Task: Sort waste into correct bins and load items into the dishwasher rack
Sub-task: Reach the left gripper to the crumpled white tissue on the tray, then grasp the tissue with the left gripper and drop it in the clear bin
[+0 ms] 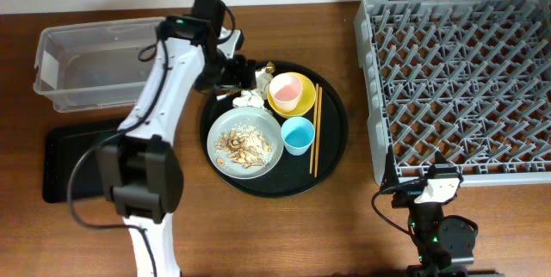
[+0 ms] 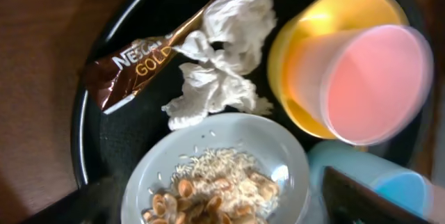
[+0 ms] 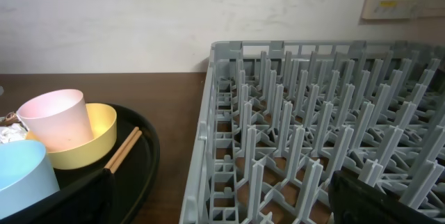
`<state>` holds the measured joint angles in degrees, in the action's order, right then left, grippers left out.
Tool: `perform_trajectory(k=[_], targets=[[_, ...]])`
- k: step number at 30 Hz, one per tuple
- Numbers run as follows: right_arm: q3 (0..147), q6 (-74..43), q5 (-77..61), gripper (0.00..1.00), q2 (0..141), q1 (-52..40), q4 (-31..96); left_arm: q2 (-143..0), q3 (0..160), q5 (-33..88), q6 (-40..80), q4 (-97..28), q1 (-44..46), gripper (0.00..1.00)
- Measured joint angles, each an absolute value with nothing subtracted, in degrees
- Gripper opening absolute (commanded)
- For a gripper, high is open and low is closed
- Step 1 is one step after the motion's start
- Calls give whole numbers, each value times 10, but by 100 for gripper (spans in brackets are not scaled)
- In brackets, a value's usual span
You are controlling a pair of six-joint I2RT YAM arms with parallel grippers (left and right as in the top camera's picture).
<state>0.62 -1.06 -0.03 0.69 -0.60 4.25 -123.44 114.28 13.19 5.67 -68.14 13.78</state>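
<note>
Overhead, the large round black tray (image 1: 331, 152) was seen at the middle of the tabletop (image 1: 344, 234), with the grey dishwasher rack (image 1: 465, 70) filling the upper right of the frame. The clear tub (image 1: 52, 62) was placed at the upper left, and the shallow black tray (image 1: 65, 165) lay below it, partly covered by the left arm. On the round tray, the grey plate (image 1: 215, 126) with food scraps (image 1: 245, 144) was set at the lower left. The pink cup (image 1: 287, 90) was stood inside the yellow bowl (image 1: 303, 103) above it, and the light-blue cup (image 1: 298, 135) sat just beside the plate. The chopsticks (image 1: 315, 131) were laid together along the tray's right side, their long axis running up and down the frame.

The left tool (image 1: 244, 72) was held wide over the tray's upper left edge, with nothing gripped. In the left wrist view, the crumpled tissue (image 2: 222, 64) was bunched between plate and bowl. The gold-brown wrapper (image 2: 139, 67) was stretched from lower left to upper right, touching the tissue. The right tool (image 3: 222, 200) was held wide and empty near the rack's lower left corner.
</note>
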Motion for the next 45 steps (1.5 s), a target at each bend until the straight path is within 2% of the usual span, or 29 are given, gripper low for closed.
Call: perform_trajectory(k=[2, 6, 16, 17, 18, 22, 23, 25, 27, 40, 45], targets=[[6, -10, 0, 98, 7, -6, 43, -1253, 1143, 120, 78, -678, 146, 62], [6, -11, 0, 98, 7, -6, 43, -1280, 1143, 91, 120, -668, 165, 59], [6, -11, 0, 98, 7, -6, 43, -1327, 1143, 55, 192, -649, 177, 58], [6, -11, 0, 98, 7, -6, 43, -1335, 1143, 55, 194, -645, 177, 49], [6, -11, 0, 98, 7, -6, 43, -1342, 1143, 55, 195, -641, 177, 43], [6, -11, 0, 98, 7, -6, 43, -1346, 1143, 53, 201, -625, 177, 33], [6, -11, 0, 98, 7, -6, 43, -1346, 1143, 53, 200, -623, 177, 19], [6, -11, 0, 98, 7, -6, 43, -1346, 1143, 53, 204, -624, 177, 8], [6, -11, 0, 98, 7, -6, 43, -1346, 1144, 53, 204, -631, 177, 1], [6, -11, 0, 99, 7, -6, 43, -1340, 1290, 57, 204, -836, 177, 1], [6, -11, 0, 98, 7, -6, 43, -1311, 1340, 58, 204, -864, 176, 1]])
